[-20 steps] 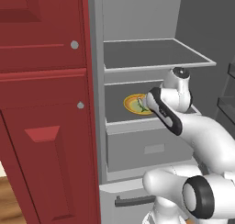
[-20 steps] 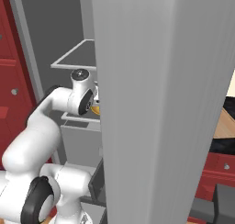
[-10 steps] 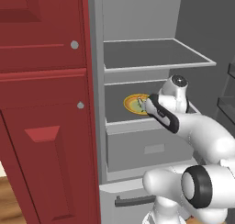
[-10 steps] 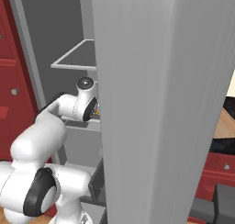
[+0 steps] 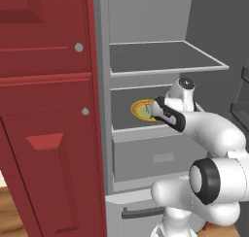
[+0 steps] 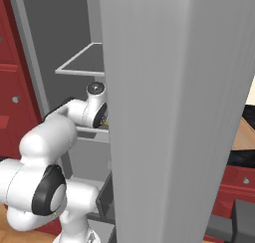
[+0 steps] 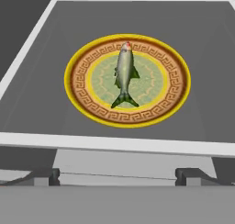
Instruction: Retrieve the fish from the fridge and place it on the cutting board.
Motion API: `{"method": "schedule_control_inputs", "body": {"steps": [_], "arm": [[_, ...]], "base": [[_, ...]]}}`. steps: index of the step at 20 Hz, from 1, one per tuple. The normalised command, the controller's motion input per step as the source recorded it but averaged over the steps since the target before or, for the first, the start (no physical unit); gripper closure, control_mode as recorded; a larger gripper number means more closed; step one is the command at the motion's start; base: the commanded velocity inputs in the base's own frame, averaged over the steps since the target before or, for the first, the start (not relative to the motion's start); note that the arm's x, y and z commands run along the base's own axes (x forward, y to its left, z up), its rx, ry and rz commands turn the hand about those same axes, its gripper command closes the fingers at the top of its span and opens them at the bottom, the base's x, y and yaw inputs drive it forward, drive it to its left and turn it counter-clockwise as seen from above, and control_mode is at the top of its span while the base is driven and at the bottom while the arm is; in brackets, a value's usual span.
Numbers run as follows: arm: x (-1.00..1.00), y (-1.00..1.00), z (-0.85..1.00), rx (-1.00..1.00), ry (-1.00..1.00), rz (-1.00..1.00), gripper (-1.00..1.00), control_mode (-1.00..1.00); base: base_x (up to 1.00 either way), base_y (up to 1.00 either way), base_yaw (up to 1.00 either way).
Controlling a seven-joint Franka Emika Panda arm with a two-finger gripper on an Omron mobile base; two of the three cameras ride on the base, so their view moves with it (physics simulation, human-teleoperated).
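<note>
since a second ago the arm has shifted only slightly, and the claw [image 7: 114, 175] still sits at the front lip of the middle shelf in the fridge [image 5: 146, 61]. its two dark fingertips [image 7: 45, 175] stand wide apart with nothing between them, spread ready for a grasp not yet made.

straight ahead of the claw, well short of touching, the fish [image 7: 124, 74] lies flat on the plate [image 7: 172, 101]. it rests lengthwise along the line of approach, forked tail toward the claw and head away, which likely suits a pinch across its narrow flanks. it is slender and smooth, grey-green above and pale along the body, with small dark fins at each side.

the plate beneath it is round and shallow, with a yellow rim, an orange band of key pattern and a greenish centre; it keeps the fish centred on the shelf. that shelf is flat matte grey with a pale raised edge just before the claw. a drawer [image 5: 151, 156] sits below the claw, and red cabinets [image 5: 44, 110] stand off to its left.
</note>
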Motion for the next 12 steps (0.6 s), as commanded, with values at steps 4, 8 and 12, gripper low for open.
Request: {"method": "schedule_control_inputs", "body": {"steps": [4,8,12], "arm": [[0.22,-0.06,-0.1,0.0,0.0,0.0,-1.0,-1.0],[0.17,-0.05,-0.09,0.0,0.0,0.0,-1.0,-1.0],[0.14,-0.04,-0.09,0.0,0.0,0.0,-1.0,-1.0]], "base": [[0.0,0.0,0.0],[0.0,0.0,0.0],[0.0,0.0,0.0]]}}
